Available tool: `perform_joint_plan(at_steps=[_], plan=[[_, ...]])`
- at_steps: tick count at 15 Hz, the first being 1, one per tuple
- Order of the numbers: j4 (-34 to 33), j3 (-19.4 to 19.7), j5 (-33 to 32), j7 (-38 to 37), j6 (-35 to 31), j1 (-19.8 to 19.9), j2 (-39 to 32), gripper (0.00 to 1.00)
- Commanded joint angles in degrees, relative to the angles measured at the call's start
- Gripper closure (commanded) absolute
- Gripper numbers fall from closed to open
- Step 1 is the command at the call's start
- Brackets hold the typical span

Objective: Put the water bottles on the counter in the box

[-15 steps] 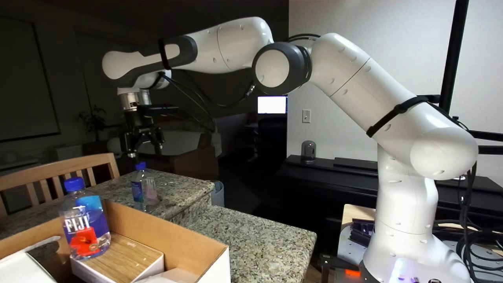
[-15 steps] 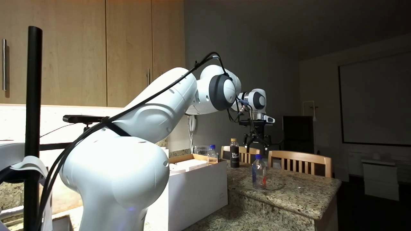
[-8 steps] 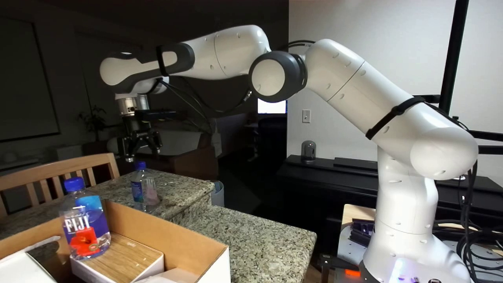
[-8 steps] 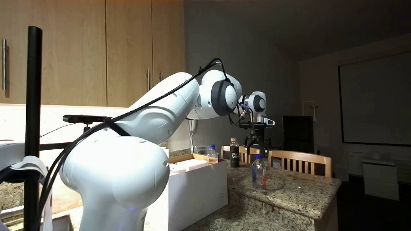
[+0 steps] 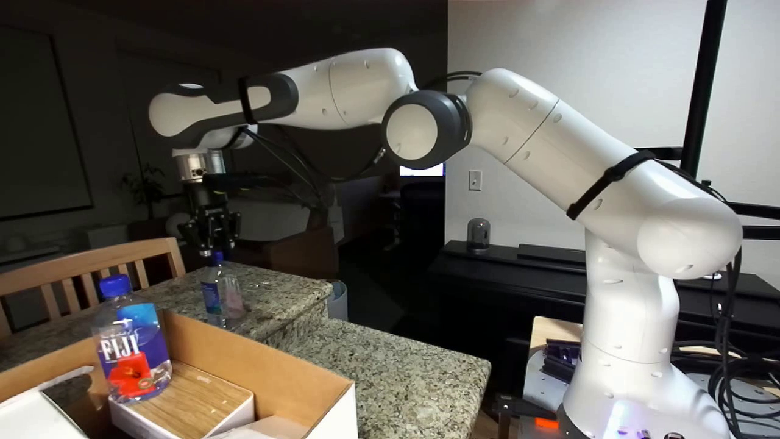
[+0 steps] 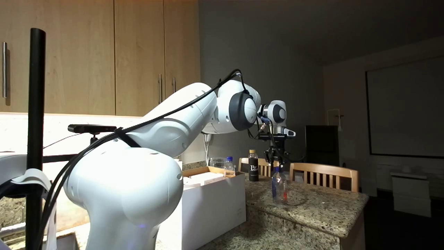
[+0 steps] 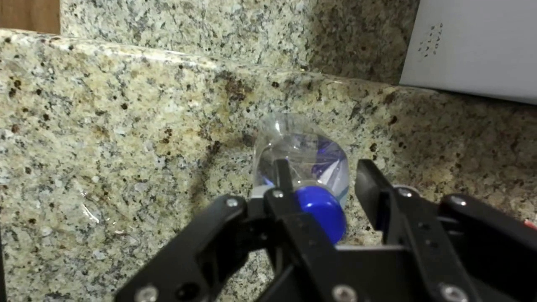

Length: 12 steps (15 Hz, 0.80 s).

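Observation:
A clear water bottle (image 7: pixel 293 147) with a blue cap stands on the counter (image 7: pixel 105 126), tilted very slightly. Its cap lies between the fingers of my gripper (image 7: pixel 325 173), which points down from above. One finger overlaps the cap's edge; whether it touches I cannot tell. A gap shows between the cap and the other finger (image 7: pixel 371 188), so the jaws are partly closed but not gripping. In both exterior views the gripper (image 5: pixel 215 245) is right at the cap. Another water bottle (image 5: pixel 131 347) stands in the box (image 5: pixel 262 372), which has white outer sides (image 6: pixel 213 211).
The counter has a raised level, with a step down to a lower slab (image 5: pixel 402 378) where the box stands. A wood-grain carton (image 5: pixel 195 396) is inside the box. A dark bottle with a tan lid (image 6: pixel 253 167) stands farther back, and wooden chairs (image 6: pixel 324 172) line the far side.
My gripper has come down onto the counter bottle's cap and its fingers have moved closer together. The bottle's top has shifted slightly sideways. The bottle in the box has stayed put.

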State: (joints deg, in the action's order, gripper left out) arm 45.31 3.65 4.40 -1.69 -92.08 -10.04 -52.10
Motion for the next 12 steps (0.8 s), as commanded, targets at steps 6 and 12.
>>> perform_joint_plan(at_steps=[6,12], plan=[[-3.46,-0.13,0.43,-0.91,0.51,0.08,-1.48,0.96],[-3.9,0.03,0.34,-1.41,0.9,0.04,-1.71,0.61]])
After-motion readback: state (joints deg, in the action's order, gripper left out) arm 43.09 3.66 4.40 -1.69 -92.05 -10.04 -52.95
